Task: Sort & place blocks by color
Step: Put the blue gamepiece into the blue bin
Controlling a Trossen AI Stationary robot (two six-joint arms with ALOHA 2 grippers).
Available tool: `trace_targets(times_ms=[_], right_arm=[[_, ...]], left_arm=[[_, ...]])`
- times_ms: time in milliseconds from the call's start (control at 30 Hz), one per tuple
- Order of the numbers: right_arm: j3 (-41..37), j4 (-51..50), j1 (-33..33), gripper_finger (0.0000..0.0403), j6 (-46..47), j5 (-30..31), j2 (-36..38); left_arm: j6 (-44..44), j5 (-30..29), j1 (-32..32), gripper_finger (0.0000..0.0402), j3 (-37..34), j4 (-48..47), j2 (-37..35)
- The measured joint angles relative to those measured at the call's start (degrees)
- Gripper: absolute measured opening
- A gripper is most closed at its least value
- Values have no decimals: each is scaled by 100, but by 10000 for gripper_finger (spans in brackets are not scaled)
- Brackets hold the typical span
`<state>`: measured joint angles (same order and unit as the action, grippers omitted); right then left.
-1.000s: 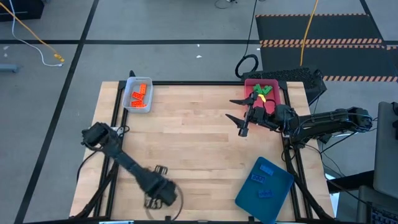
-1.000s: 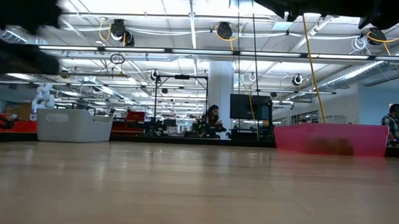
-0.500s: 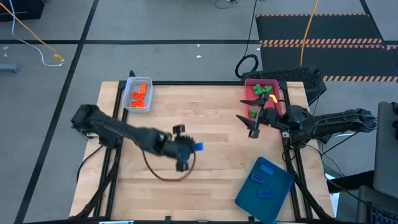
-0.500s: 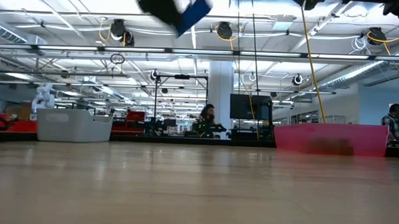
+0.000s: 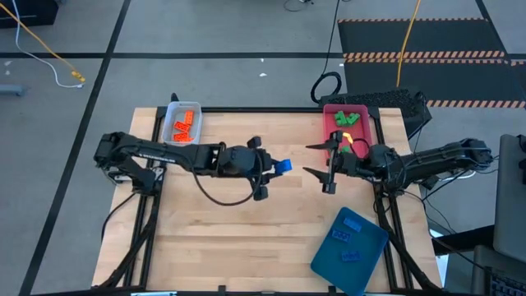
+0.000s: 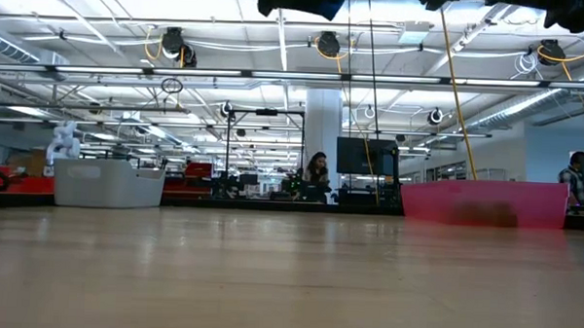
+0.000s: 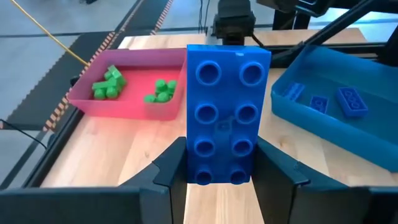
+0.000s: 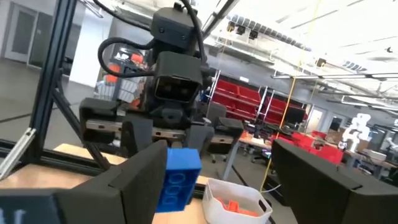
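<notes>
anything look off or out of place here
Nothing looks out of place. The left tool holds a blue block mid-table; the right tool is open.

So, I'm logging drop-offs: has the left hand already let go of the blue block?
No, the left hand is shut on the blue block, with one finger against each side of it.

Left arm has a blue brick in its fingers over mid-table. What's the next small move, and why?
Probably carry it on toward the open right gripper. The left gripper is shut on the blue brick, and the dark-teal tray at the table's near right corner already holds blue bricks. The pink tray holds green ones. The open right gripper faces it nearby, so a handover seems intended.
</notes>
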<state>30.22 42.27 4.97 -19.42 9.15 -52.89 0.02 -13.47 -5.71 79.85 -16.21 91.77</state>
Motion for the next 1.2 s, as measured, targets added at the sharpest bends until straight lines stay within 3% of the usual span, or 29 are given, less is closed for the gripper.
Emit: trace_targets(times_ms=[300,567,833,1000,1200], right_arm=[[0,646,0,361,561,-32,-399],[6,1614,0,359,675,-63,-1076],[360,1634,-5,350,775,-203,-1659],[411,1584,-40,316,652,-188,-1842],[411,1555,-115,208,490,-183,-1849]], left_arm=[[150,534,235,135,0,357,-13],[230,1171,386,135,17,1120,175],[268,1291,389,135,-2,1211,317],[263,1327,387,135,-2,1170,389],[250,1080,394,135,-2,1201,376]])
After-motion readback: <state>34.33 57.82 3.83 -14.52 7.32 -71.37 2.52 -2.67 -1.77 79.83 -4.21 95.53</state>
